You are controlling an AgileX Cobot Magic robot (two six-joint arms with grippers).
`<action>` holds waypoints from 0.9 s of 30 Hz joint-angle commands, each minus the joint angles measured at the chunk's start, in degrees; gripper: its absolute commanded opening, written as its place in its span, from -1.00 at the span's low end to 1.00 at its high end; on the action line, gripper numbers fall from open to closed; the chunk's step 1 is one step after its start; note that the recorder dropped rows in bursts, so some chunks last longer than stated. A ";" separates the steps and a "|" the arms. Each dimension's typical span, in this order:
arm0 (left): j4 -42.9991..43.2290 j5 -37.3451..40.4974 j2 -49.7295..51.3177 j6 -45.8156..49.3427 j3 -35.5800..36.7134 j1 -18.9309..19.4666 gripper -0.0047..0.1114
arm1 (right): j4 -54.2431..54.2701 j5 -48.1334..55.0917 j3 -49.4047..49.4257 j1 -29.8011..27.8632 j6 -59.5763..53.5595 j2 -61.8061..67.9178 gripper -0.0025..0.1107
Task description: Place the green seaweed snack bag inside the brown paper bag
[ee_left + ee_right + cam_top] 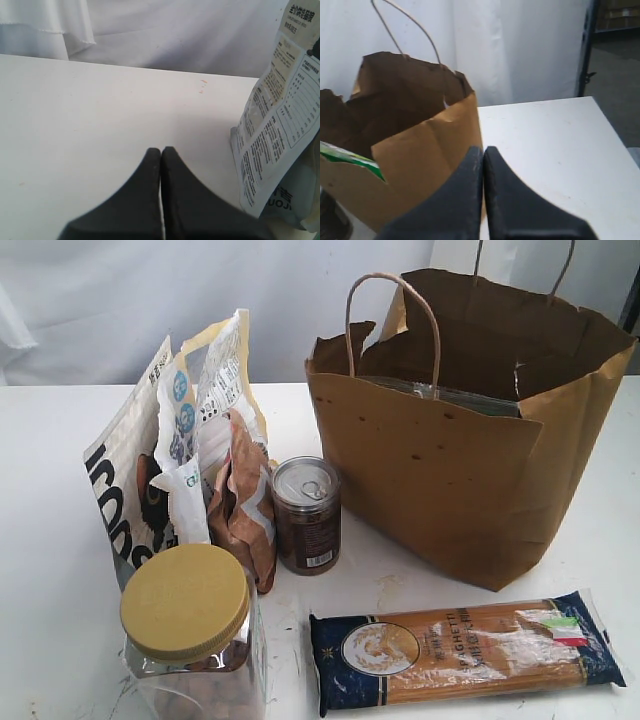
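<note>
The brown paper bag (450, 480) stands open at the back right of the table. In the right wrist view, a bright-green corner of the green seaweed snack bag (347, 156) with a white edge shows inside the brown paper bag (430, 150). In the exterior view only a glossy edge (455, 397) shows within the bag's mouth. My right gripper (483, 150) is shut and empty, just outside the bag's near corner. My left gripper (161, 151) is shut and empty above bare table, beside a white printed pouch (280, 125). Neither gripper appears in the exterior view.
Left of the bag stand a white-and-black pouch (135, 480), a brown crinkled snack bag (243, 505) and a dark can (306, 513). A jar with a yellow lid (186, 600) is at the front left. A spaghetti packet (465, 648) lies in front of the bag.
</note>
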 commanded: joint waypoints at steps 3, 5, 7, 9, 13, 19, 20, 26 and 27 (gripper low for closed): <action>0.14 -0.54 -0.25 -0.08 0.28 -0.31 -0.92 | -0.80 0.01 7.70 -7.09 -0.58 -7.49 -0.96; 0.14 -0.54 -0.25 -0.08 0.28 -0.31 -0.92 | -0.80 -1.44 10.03 -8.15 -0.58 -9.44 -0.96; 0.14 -0.54 -0.25 -0.08 0.28 -0.31 -0.92 | -0.65 -3.28 11.95 -8.69 -0.58 -11.04 -0.96; 0.14 -0.54 -0.25 -0.08 0.28 -0.31 -0.92 | -0.48 -4.89 13.67 -9.07 -0.58 -12.58 -0.96; 0.14 -0.54 -0.25 -0.08 0.28 -0.31 -0.92 | -0.22 -7.51 17.37 -9.07 -0.58 -16.02 -0.96; 0.14 -0.54 -0.25 -0.08 0.28 -0.31 -0.92 | 0.96 -6.92 20.12 -8.94 -0.58 -20.10 -0.96; 0.14 -0.54 -0.25 -0.08 0.28 -0.31 -0.92 | 1.10 -6.70 20.15 -8.94 -0.46 -20.40 -0.96; 0.14 -0.54 -0.25 -0.08 0.28 -0.31 -0.92 | 2.42 -6.67 20.15 -8.94 -0.56 -20.40 -0.96; 0.14 -0.54 -0.25 -0.08 0.28 -0.31 -0.92 | 2.70 -6.67 20.25 -8.94 -0.56 -20.40 -0.96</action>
